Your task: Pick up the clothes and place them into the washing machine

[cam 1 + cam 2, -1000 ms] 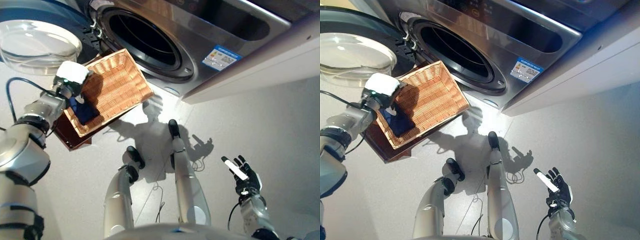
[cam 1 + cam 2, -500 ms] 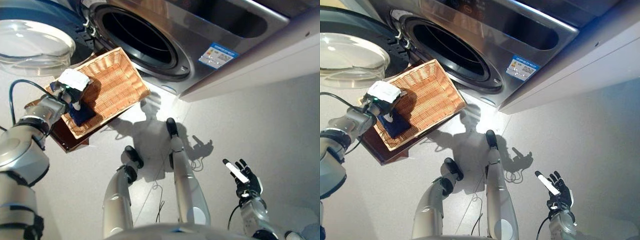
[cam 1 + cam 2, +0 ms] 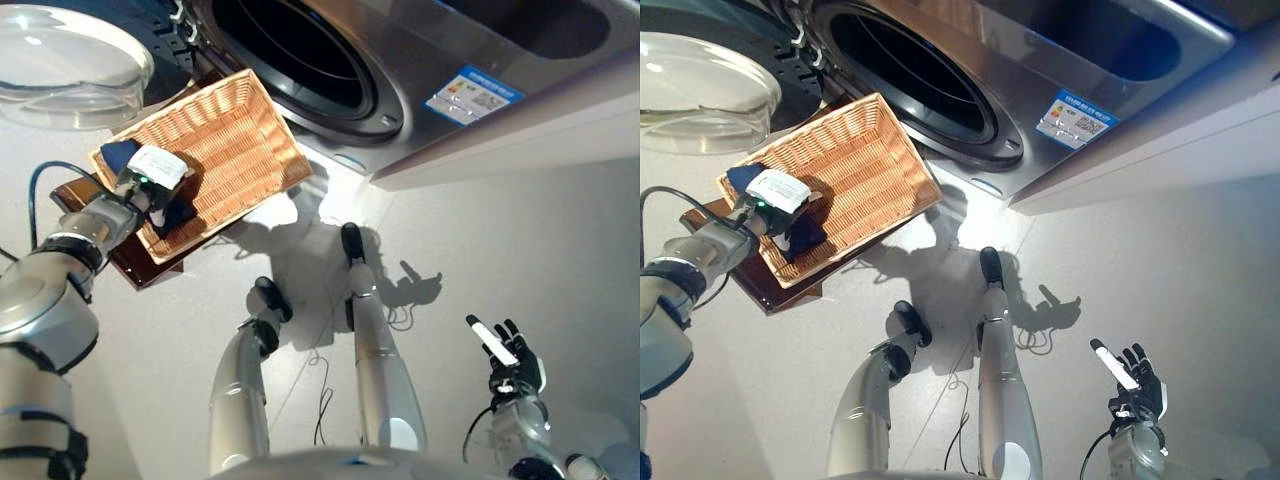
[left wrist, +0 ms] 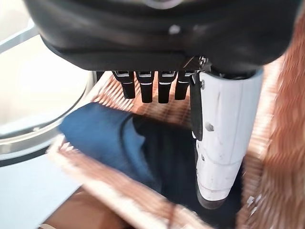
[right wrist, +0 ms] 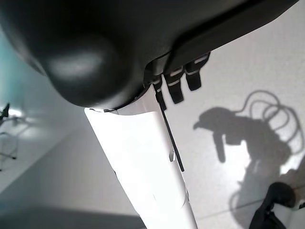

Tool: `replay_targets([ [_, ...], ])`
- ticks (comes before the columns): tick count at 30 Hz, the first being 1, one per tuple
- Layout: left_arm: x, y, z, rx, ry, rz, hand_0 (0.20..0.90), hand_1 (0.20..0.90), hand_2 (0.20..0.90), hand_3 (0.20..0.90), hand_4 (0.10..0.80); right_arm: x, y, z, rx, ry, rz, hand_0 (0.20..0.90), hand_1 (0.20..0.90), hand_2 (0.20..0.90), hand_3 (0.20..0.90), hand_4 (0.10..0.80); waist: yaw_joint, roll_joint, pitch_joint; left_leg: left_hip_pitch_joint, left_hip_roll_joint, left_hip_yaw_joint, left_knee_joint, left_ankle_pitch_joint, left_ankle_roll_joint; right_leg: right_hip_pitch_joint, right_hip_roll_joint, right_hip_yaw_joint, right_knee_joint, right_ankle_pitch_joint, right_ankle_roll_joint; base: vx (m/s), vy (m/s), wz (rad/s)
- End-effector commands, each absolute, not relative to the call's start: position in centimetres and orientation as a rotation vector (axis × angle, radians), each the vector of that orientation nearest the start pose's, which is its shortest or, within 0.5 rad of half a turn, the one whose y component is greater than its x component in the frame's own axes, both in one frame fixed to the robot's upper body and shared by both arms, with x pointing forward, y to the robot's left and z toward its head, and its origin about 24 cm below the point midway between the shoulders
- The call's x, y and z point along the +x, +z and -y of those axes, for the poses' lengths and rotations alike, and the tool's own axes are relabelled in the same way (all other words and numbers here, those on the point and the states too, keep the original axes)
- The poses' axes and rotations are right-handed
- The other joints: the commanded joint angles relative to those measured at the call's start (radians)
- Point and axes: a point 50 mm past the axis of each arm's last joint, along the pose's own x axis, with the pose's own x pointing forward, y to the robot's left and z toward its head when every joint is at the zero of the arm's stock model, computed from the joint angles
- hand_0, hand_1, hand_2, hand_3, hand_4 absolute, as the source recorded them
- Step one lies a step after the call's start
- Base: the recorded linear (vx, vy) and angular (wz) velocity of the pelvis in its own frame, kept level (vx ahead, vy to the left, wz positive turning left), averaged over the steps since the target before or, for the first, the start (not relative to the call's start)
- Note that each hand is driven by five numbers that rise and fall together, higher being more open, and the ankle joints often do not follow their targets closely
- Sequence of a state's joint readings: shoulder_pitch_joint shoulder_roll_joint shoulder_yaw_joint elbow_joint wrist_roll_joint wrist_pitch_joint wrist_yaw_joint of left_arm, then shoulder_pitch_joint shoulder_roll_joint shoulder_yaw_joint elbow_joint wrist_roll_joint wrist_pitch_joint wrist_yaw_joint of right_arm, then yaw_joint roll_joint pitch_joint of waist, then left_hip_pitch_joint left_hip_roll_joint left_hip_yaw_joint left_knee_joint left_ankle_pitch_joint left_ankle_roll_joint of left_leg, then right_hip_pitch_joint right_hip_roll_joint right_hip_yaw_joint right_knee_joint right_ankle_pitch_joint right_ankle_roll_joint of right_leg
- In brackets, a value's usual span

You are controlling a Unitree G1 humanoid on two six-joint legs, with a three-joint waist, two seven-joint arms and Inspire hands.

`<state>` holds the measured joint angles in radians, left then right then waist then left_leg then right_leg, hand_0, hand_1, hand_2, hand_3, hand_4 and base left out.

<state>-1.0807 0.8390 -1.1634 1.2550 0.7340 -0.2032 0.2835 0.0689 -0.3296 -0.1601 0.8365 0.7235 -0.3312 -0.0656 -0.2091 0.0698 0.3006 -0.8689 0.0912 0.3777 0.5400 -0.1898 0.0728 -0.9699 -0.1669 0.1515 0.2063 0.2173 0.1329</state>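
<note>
Left hand over the basket, upper left of frame

Left hand (image 3: 150,172), fingers straight, hovers over navy clothes (image 4: 119,143) in the wicker basket (image 3: 235,150); right hand (image 3: 510,355) open, empty.

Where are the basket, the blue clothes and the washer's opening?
wicker basket (image 3: 235,150), left eye view, bare woven floor.
blue clothes (image 4: 100,138), left wrist view, lighter blue fold.
washing machine opening (image 3: 910,75), right eye view, dark drum interior.

The washing machine (image 3: 420,60) sticker's (image 3: 473,95) print is unreadable.
</note>
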Motion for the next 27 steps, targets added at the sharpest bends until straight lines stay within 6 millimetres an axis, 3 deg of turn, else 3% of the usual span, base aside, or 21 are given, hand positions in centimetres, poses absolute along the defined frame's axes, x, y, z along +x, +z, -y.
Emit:
replay_targets([
  [1, 36.24, 19.5, -35.26, 2.243, 0.063, -0.159, 0.9, 0.9, 0.9, 0.9, 0.8, 12.72, -6.76, 34.08, 0.231, -0.811, -0.337, 0.9, 0.9, 0.9, 0.9, 0.8, -0.047, 0.025, 0.015, 0.0, 0.031, -0.047, -0.053, -0.023, -0.08, 0.028, -0.028, -0.011, -0.048, -0.038, 0.007, 0.005, 0.042, -0.03],
  [21, 36.55, 20.31, -34.88, 2.224, 0.063, -0.145, 0.9, 0.9, 0.9, 0.9, 0.8, 13.22, -6.41, 33.93, 0.24, -0.829, -0.309, 0.9, 0.9, 0.9, 0.9, 0.8, -0.051, 0.027, 0.01, -0.067, 0.011, -0.049, -0.006, -0.052, -0.065, -0.009, -0.048, -0.001, -0.07, -0.016, 0.009, 0.005, 0.031, 0.0],
  [22, 36.6, 20.3, -34.8, 2.223, 0.062, -0.144, 0.84, 0.84, 0.84, 0.84, 0.757, 13.25, -6.42, 33.93, 0.239, -0.829, -0.31, 0.9, 0.9, 0.9, 0.9, 0.8, -0.05, 0.027, 0.008, -0.071, 0.01, -0.049, -0.002, -0.054, -0.064, -0.011, -0.049, -0.003, -0.071, -0.015, 0.01, 0.0, 0.0, 0.0],
  [25, 36.64, 20.14, -34.75, 2.218, 0.056, -0.151, 0.494, 0.494, 0.494, 0.494, 0.51, 13.17, -6.55, 33.97, 0.243, -0.837, -0.317, 0.9, 0.9, 0.9, 0.9, 0.8, -0.049, 0.026, 0.005, -0.077, 0.008, -0.053, 0.003, -0.057, -0.062, -0.012, -0.05, -0.001, -0.074, -0.013, 0.01, 0.0, 0.0, 0.0],
  [27, 36.74, 20.19, -34.61, 2.211, 0.061, -0.147, 0.2, 0.2, 0.2, 0.2, 0.3, 13.16, -6.6, 34.01, 0.242, -0.841, -0.32, 0.9, 0.9, 0.9, 0.9, 0.8, -0.048, 0.027, 0.004, -0.079, 0.007, -0.054, 0.004, -0.059, -0.061, -0.013, -0.051, -0.001, -0.076, -0.013, 0.01, 0.0, 0.0, 0.0],
])
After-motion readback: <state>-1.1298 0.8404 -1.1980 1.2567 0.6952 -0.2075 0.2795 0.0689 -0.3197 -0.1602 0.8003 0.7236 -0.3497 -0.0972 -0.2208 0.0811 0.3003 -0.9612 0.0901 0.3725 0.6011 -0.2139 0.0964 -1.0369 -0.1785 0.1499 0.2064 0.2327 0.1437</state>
